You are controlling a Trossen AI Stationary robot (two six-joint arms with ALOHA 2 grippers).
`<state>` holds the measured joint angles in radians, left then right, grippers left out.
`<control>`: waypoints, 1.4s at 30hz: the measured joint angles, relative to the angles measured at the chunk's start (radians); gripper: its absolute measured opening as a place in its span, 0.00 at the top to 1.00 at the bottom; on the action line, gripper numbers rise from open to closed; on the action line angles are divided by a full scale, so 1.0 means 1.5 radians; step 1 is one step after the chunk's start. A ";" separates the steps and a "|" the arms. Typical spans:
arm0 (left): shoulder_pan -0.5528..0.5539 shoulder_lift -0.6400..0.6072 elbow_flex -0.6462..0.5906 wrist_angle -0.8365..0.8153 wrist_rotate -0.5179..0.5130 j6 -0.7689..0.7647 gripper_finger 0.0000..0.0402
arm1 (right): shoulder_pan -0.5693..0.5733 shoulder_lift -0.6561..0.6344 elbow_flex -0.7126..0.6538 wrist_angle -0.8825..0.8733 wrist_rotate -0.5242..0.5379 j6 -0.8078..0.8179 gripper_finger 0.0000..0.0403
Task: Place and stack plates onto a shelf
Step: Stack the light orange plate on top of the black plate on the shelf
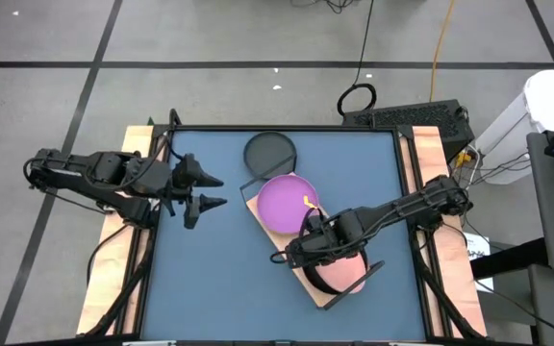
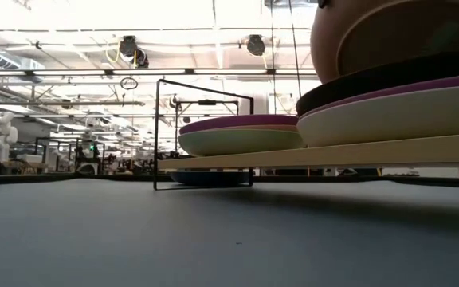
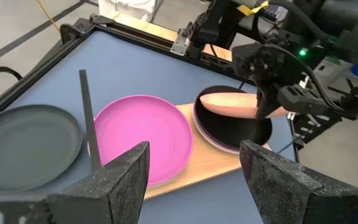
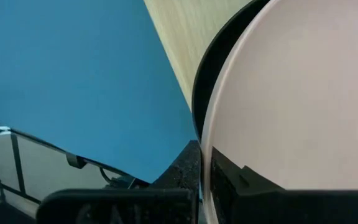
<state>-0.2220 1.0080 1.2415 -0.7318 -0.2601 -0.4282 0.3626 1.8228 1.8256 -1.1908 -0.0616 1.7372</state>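
Note:
The wooden shelf (image 1: 333, 296) (image 2: 333, 153) lies slanted on the blue mat, with its black wire frame (image 2: 159, 127). A purple plate (image 1: 287, 202) (image 3: 143, 138) tops the far stack, over a pale green one (image 2: 241, 141). The near stack (image 2: 389, 104) is pale green, purple, then black (image 3: 225, 132). Shut on a pink plate (image 1: 352, 267) (image 2: 389, 32), my right gripper (image 1: 311, 237) (image 3: 269, 99) is above that stack. A dark plate (image 1: 269, 151) rests flat on the mat by the far edge. My left gripper (image 1: 221, 190) (image 3: 194, 162) waits open at the left. My right gripper pinches the pink plate at its rim (image 4: 211, 168), one finger (image 4: 229, 180) on the plate's face. It comes slanting down from the table's right side. The plate sits tilted above the black plate (image 4: 205, 81); whether its low edge touches that plate I cannot tell.
The mat is bordered by a black frame (image 1: 287, 128) and wooden side boards (image 1: 113, 259). Open mat lies between my left gripper and the shelf and along the near edge. Cables and a power strip lie on the floor past the far edge.

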 joint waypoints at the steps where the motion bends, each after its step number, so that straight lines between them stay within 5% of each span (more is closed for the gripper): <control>1: -0.002 0.000 0.000 -0.001 0.001 0.000 0.37 | 0.000 0.002 0.000 0.003 0.000 -0.002 0.99; 19: -0.037 0.000 0.000 -0.058 0.001 -0.019 0.37 | 0.000 0.004 0.000 0.032 0.004 -0.002 0.69; 30: 0.003 0.000 0.000 -0.059 -0.004 0.016 0.37 | -0.010 0.003 -0.004 -0.046 0.017 -0.059 0.80; 37: 0.118 0.000 0.000 -0.059 0.000 0.092 0.37 | -0.035 -0.001 -0.137 -0.031 -0.026 -0.104 0.98; 42: 0.213 0.010 -0.001 -0.059 0.064 0.118 0.37 | -0.040 -0.001 -0.224 0.047 -0.049 -0.101 0.97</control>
<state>0.0970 1.0232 1.2400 -0.8196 -0.1633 -0.2507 0.3028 1.8206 1.4899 -1.1200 -0.1354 1.5861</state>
